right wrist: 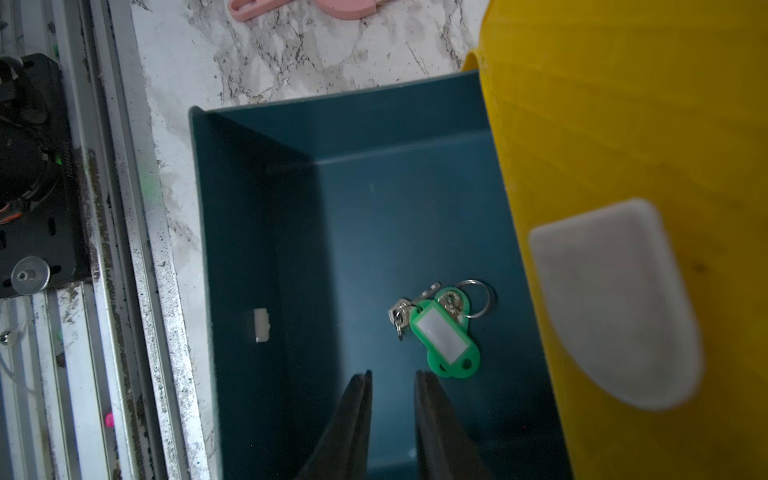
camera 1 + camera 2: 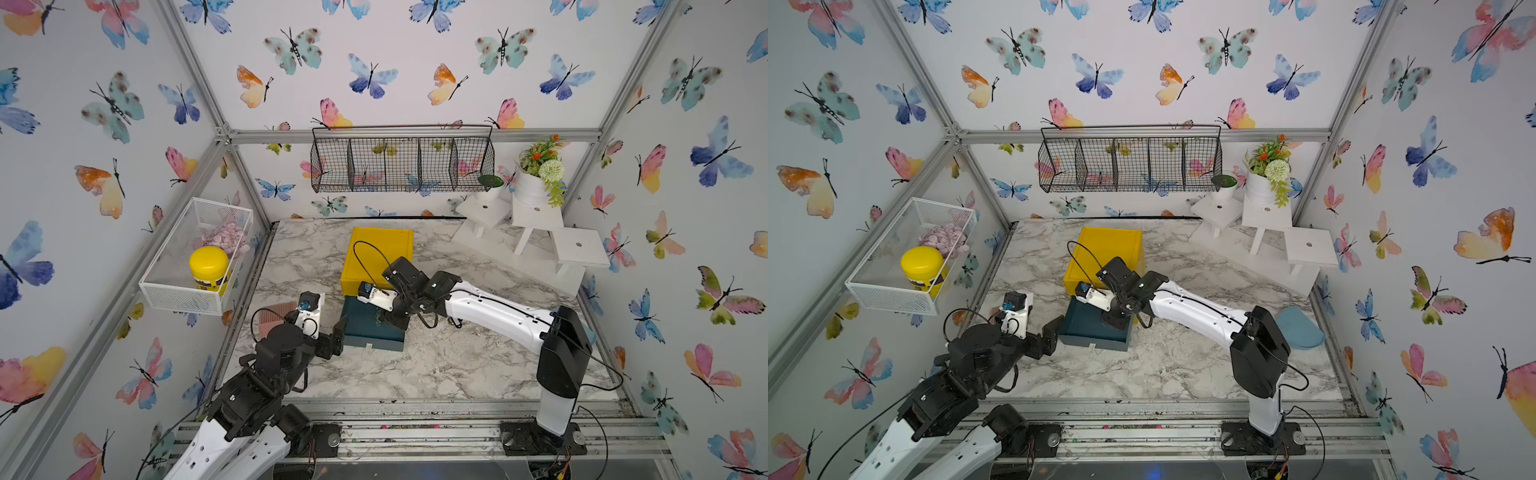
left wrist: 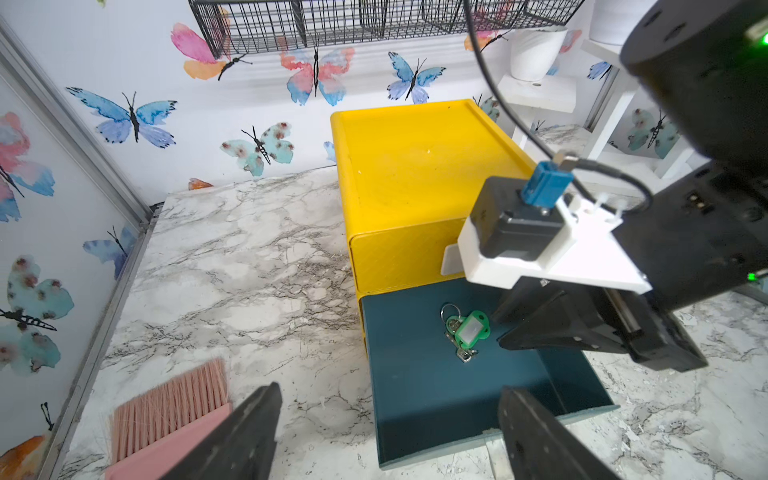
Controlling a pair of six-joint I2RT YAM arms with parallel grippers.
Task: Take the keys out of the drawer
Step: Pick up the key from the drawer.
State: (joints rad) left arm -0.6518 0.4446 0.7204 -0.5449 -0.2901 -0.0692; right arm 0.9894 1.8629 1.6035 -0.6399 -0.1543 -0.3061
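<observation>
Right wrist view: one bunch of keys [image 1: 444, 332] lies flat on the floor of the open blue drawer [image 1: 249, 249], close under the yellow cabinet [image 1: 623, 124]. You see two green tags and one loose ring. The small keys overlap beneath the upper tag, so you cannot count them.

The right hand [image 1: 392, 374] is narrow and empty over the drawer, tips well above the tags and not touching them. In both top views the right arm covers the keys almost wholly.

Room: bare drawer floor runs from the keys to the front wall.

The left hand [image 3: 388, 392] is spread wide and holds nothing, one finger over the bench [image 3: 249, 249] and one over the drawer's front corner. Both fingers are cut off by the frame edge. One pink brush [image 3: 174, 407] lies on the bench.
</observation>
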